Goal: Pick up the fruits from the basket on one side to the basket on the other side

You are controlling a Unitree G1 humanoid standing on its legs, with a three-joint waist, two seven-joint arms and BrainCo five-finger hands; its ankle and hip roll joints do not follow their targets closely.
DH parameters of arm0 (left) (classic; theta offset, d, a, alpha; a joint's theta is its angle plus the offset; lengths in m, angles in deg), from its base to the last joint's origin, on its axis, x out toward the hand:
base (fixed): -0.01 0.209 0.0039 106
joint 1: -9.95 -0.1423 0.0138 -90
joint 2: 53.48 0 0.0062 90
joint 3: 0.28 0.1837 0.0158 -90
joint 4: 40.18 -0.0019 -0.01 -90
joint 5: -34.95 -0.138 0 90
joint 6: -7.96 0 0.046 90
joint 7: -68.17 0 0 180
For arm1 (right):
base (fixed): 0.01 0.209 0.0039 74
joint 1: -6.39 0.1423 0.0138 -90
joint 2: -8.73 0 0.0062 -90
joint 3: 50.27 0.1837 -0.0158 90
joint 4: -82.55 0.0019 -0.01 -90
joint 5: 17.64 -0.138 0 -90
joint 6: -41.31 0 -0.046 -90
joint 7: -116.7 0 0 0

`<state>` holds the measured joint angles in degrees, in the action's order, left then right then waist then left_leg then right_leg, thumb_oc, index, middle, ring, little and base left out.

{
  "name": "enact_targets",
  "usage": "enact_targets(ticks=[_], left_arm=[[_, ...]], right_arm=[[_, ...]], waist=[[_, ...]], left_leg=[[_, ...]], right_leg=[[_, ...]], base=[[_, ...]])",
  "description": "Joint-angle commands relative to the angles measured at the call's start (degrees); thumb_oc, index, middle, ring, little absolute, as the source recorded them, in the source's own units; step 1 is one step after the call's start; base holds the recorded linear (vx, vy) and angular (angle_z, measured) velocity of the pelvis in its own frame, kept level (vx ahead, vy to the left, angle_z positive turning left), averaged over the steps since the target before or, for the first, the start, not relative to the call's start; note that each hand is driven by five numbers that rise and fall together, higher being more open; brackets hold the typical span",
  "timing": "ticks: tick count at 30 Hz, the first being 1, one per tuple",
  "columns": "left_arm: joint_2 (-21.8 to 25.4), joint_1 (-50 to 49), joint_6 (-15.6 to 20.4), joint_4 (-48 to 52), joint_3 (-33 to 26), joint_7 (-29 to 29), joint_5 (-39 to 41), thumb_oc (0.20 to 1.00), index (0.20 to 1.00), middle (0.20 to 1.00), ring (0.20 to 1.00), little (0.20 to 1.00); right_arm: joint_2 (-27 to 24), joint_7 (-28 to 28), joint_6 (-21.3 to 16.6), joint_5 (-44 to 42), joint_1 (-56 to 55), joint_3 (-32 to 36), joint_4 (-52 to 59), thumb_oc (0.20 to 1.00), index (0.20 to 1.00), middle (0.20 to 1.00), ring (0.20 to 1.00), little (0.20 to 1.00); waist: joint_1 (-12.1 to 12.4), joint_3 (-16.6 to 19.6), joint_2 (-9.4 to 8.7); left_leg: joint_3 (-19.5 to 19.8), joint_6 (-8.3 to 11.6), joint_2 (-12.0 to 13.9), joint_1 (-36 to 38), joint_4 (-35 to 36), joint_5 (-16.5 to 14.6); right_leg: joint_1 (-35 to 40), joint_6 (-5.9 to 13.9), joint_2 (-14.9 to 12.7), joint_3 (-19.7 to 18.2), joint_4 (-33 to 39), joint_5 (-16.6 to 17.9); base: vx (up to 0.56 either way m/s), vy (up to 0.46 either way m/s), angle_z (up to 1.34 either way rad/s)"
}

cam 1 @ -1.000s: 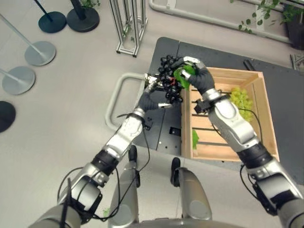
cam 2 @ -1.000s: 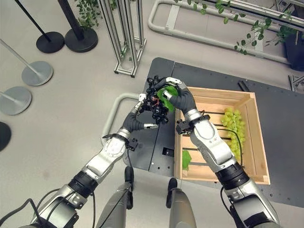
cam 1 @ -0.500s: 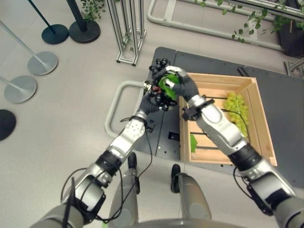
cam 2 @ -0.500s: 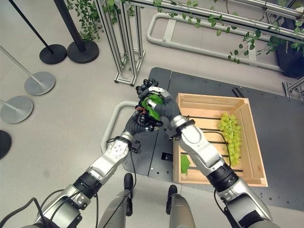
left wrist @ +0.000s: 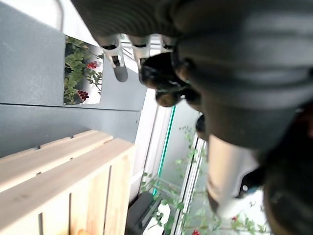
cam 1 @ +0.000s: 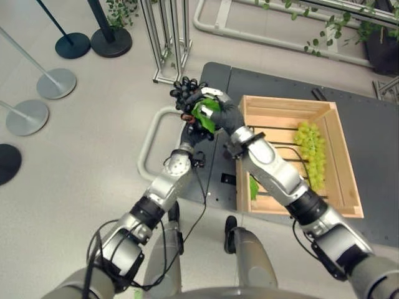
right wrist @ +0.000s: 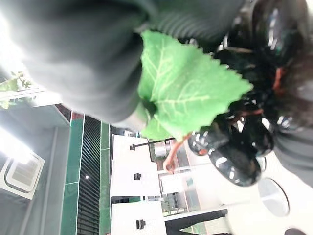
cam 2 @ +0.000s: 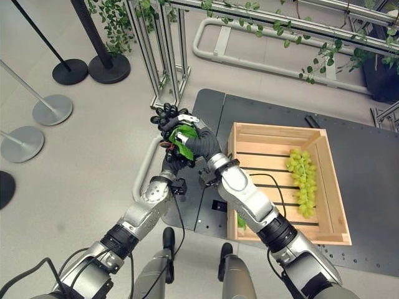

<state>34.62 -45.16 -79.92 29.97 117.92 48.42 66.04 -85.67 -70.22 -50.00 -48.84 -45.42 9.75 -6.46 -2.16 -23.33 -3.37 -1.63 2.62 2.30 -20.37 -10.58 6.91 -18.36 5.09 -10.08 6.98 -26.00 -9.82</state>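
A bunch of black grapes (cam 1: 186, 91) with a green leaf (cam 1: 204, 116) hangs in the air left of the wooden crate (cam 1: 287, 103), above the platform's left edge. My right hand (cam 1: 223, 116) is shut on the bunch from above, its cover over the leaf (right wrist: 186, 93). My left hand (cam 1: 189, 136) sits just below the bunch, with its fingers (left wrist: 119, 68) spread open under the dark grapes (left wrist: 165, 84). A bunch of green grapes (cam 1: 313, 149) lies inside the crate along its right wall. A loose green leaf (cam 1: 254, 187) rests near the crate's front left corner.
The crate stands on a dark grey platform (cam 1: 215, 75) with a pale tubular handle (cam 1: 151, 134) at its left end. Round stanchion bases (cam 1: 55, 83) stand on the floor at far left. An aluminium frame (cam 1: 165, 37) rises behind the platform, with leafy plants (cam 2: 118, 25) beside it.
Both hands have carried the black grapes to the left, away from the crate and towards the platform's handle. The camera has also shifted since the earliest frames.
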Motion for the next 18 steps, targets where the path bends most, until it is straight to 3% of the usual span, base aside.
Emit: enact_targets(ticks=[1, 2, 10, 18], left_arm=[[-1.9, 4.6, 5.3, 2.3, -0.5, -0.7, -3.7, 1.0, 1.0, 1.0, 1.0, 1.0], [-0.8, 4.4, 5.1, 3.9, -0.8, -2.1, -9.4, 1.0, 1.0, 1.0, 1.0, 1.0], [2.3, 1.1, 3.9, 6.4, -2.4, -0.9, -20.8, 1.0, 1.0, 1.0, 1.0, 1.0], [4.5, -5.7, 4.0, 6.7, -6.1, 2.5, -20.1, 1.0, 1.0, 1.0, 1.0, 1.0]], right_arm=[[3.4, -0.2, -3.8, 1.8, 3.2, -0.9, 2.3, 0.2, 0.2, 0.2, 0.2, 0.2], [3.1, -0.1, -4.2, 1.2, 3.0, -0.6, 2.6, 0.2, 0.2, 0.2, 0.2, 0.2], [-2.1, -0.5, -6.4, 0.8, 0.1, 6.3, 5.9, 0.2, 0.2, 0.2, 0.2, 0.2], [-7.6, -0.3, -5.8, 3.5, -1.9, 14.5, 5.4, 0.2, 0.2, 0.2, 0.2, 0.2]], waist=[[-0.4, 4.4, -0.8], [-0.3, 4.3, -0.91], [-0.3, 4.8, -1.23], [0.0, 5.2, -1.33]], left_leg=[[3.3, 1.68, 1.1, 1.2, -6.0, -11.4], [3.3, 1.68, 1.1, 1.2, -6.1, -11.5], [3.5, 1.44, 0.9, 1.3, -5.9, -11.7], [3.6, 1.3, 0.8, 1.2, -6.1, -11.9]], right_leg=[[1.7, 2.97, -1.5, -2.6, 9.3, 3.9], [1.8, 2.93, -1.6, -2.5, 9.2, 3.9], [1.9, 3.05, -1.7, -2.3, 9.3, 3.8], [2.0, 3.15, -1.9, -2.1, 9.3, 3.9]], base=[[0.0, 0.0, 0.0], [0.0, 0.0, 0.0], [0.0, 0.0, 0.0], [0.0, 0.0, 0.0]])
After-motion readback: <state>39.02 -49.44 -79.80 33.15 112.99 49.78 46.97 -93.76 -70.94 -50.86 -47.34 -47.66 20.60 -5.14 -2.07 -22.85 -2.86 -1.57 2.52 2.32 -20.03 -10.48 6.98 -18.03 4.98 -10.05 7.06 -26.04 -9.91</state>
